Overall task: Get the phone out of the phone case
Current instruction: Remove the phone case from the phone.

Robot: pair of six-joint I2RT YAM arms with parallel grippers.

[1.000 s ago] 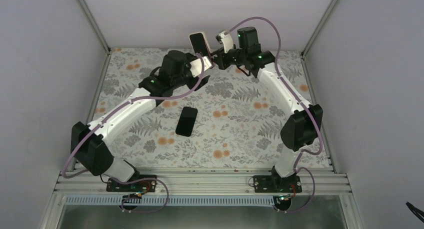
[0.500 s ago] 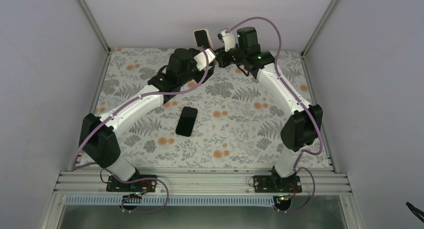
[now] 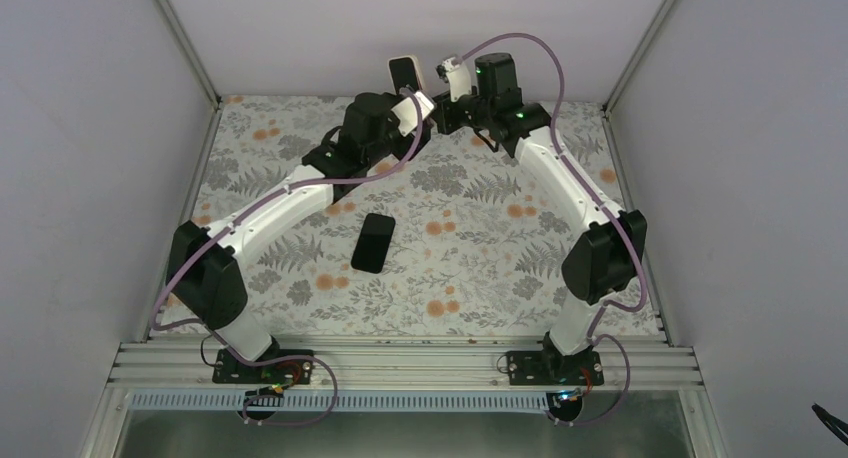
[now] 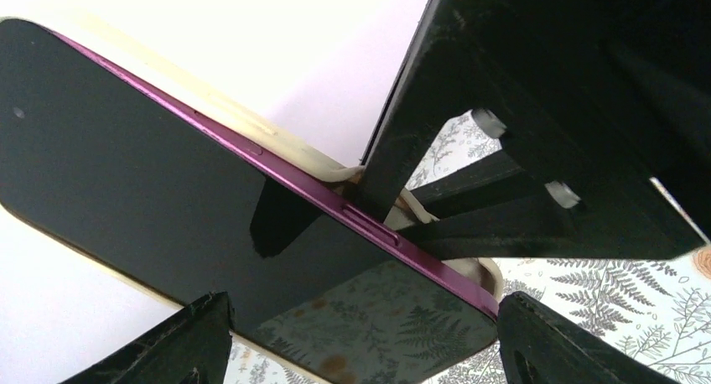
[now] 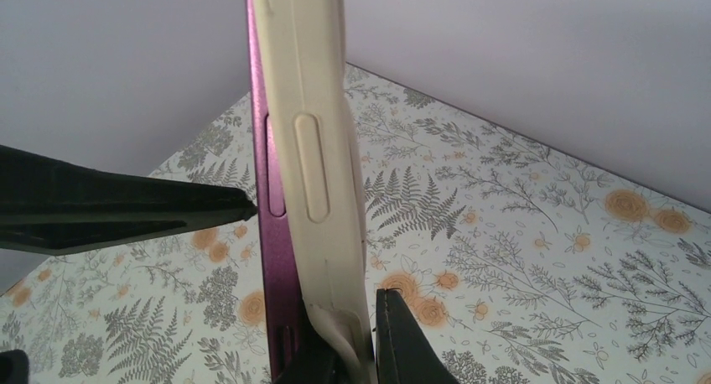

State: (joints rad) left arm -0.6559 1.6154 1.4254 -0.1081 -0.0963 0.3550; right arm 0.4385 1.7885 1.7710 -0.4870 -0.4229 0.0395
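Note:
The phone (image 3: 402, 76) has a black screen and a purple frame and sits in a cream case (image 5: 314, 149). It is held upright in the air near the back wall. My right gripper (image 3: 440, 106) is shut on the case's lower end (image 5: 356, 338), where the cream lip is peeled away from the purple frame (image 5: 272, 258). My left gripper (image 4: 365, 317) is open. Its two fingers (image 4: 189, 342) stand on either side of the phone's lower end (image 4: 377, 325), close to its edges. I cannot tell whether they touch it. The left fingertip also shows in the right wrist view (image 5: 126, 208).
A black flat rectangular slab (image 3: 373, 242) lies on the floral tablecloth (image 3: 480, 248) in the middle. White walls close in the back and sides. Both arms arch up to meet at the back centre.
My left arm has swung right and toward the back, bringing its gripper up to the held phone. The right gripper and the phone have shifted only slightly.

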